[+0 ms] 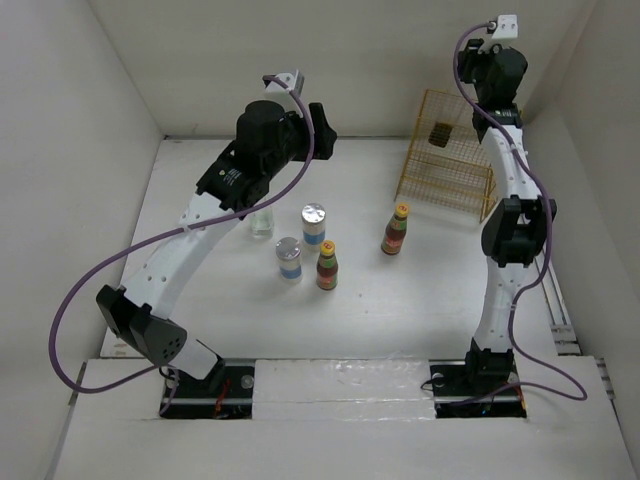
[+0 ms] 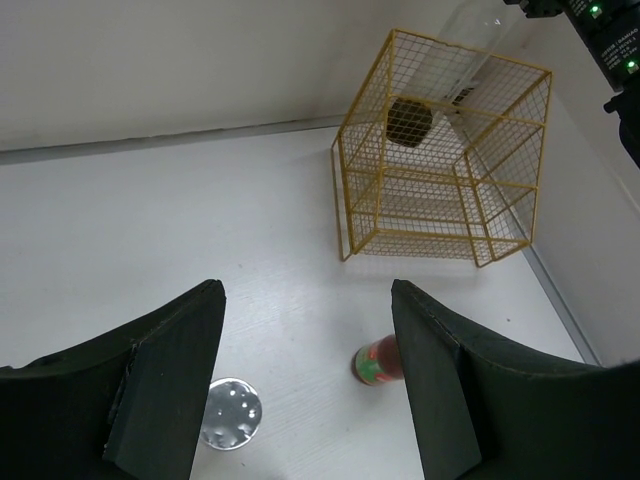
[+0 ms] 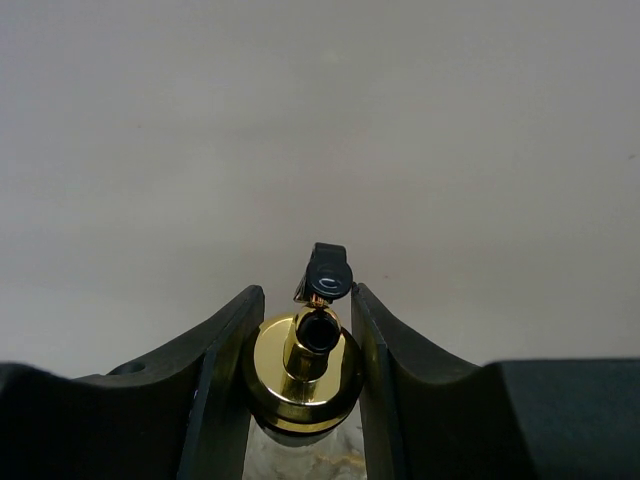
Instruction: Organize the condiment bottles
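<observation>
Steadiness counts: my right claw (image 3: 305, 295) clenches the tall clear glass bottle with gold-black spout (image 3: 300, 375), so I'd ease it upright into the yellow wire rack (image 1: 445, 160) below.

Top external: fixed high above and behind the arm bases, looking down and forward across the whole worktop (image 1: 200, 290) to the back wall, far enough off to hold both arms and the yellow wire rack (image 1: 445, 150).

Left wrist: carried well above the worktop, tipped down toward the far right corner, with the left fingers (image 2: 160, 390) dark along the bottom edge. Shared with the overhead view: the rack, a silver-lidded jar (image 2: 231, 413) and a sauce bottle (image 2: 378, 362).

Right wrist: very near, with the right fingers (image 3: 225, 390) pressed either side of a gold-spouted bottle (image 3: 305, 375), facing a blank pale surface, probably a wall.
</observation>
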